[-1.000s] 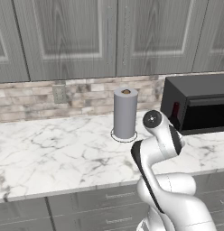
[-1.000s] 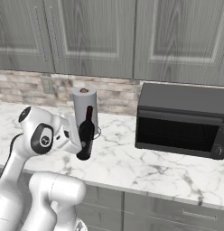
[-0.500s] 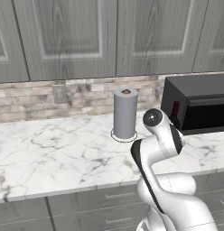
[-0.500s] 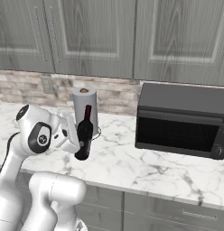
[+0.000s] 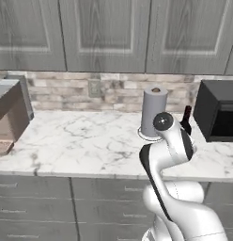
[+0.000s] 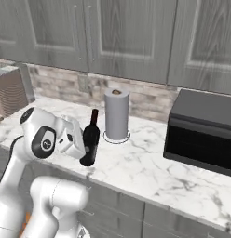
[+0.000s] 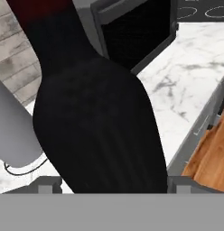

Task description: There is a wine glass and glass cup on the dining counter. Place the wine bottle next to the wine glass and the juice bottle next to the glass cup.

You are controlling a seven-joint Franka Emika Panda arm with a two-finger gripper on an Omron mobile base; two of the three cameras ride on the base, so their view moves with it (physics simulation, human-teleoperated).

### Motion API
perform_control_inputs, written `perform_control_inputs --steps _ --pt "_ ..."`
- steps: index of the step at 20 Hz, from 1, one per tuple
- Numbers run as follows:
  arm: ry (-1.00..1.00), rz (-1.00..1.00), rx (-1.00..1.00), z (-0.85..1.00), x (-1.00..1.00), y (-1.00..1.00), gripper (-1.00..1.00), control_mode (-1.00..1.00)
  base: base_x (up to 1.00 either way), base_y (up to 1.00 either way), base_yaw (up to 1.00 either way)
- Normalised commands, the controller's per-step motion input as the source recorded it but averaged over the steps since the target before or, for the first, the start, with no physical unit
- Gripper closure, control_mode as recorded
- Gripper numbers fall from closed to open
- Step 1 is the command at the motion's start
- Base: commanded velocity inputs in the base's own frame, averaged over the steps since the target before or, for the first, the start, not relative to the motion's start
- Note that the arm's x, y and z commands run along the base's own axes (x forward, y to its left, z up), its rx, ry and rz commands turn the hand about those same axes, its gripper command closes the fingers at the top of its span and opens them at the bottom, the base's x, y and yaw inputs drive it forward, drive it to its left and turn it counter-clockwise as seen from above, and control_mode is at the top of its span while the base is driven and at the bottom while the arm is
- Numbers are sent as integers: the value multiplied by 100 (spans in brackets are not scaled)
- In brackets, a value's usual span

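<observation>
While gripped low on its body, wine bottle (image 6: 91, 142) lifted clear of the marble worktop (image 6: 150, 169), tilted a little, neck with red patch up. Gripper (image 6: 79, 145) closed around the dark body from the arm's side; in the hand view the black bottle (image 7: 93, 122) bulges between the two finger tips (image 7: 47, 184) at the bottom corners, touching both. Just behind and to the right of the bottle in the right base view, grey paper-towel roll (image 6: 117, 114) upright on its ring base, near but apart from the glass. Further right, black microwave (image 6: 202, 132) on the same worktop, well apart from the bottle. Seen from the left base view, only the bottle's neck (image 5: 186, 118) peeking past the arm's white elbow, between the paper-towel roll (image 5: 152, 112) and the microwave (image 5: 217, 116). Brown box-like appliance (image 5: 8, 115) at the far left end of the worktop, well away. Brick-tile backsplash (image 5: 95, 90) behind everything, grey cabinet doors (image 5: 104, 33) above, grey drawers below the worktop edge. Strip of wooden floor (image 7: 208, 153) at the lower right of the hand view, beyond the counter edge.
</observation>
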Motion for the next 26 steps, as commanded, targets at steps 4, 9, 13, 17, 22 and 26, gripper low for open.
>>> perform_control_inputs --steps 4,9,13,17,22,26 --pt "0 0 0 0 0 0 100 100 -31 12 79" --pt "0 0 0 0 0 0 100 100 -26 8 89" --pt "0 0 0 0 0 0 100 100 -14 3 99" --pt "0 0 0 0 0 0 100 100 -6 1 100" --pt "0 0 0 0 0 0 100 100 -5 2 100" --pt "0 0 0 0 0 0 100 100 -4 0 100"
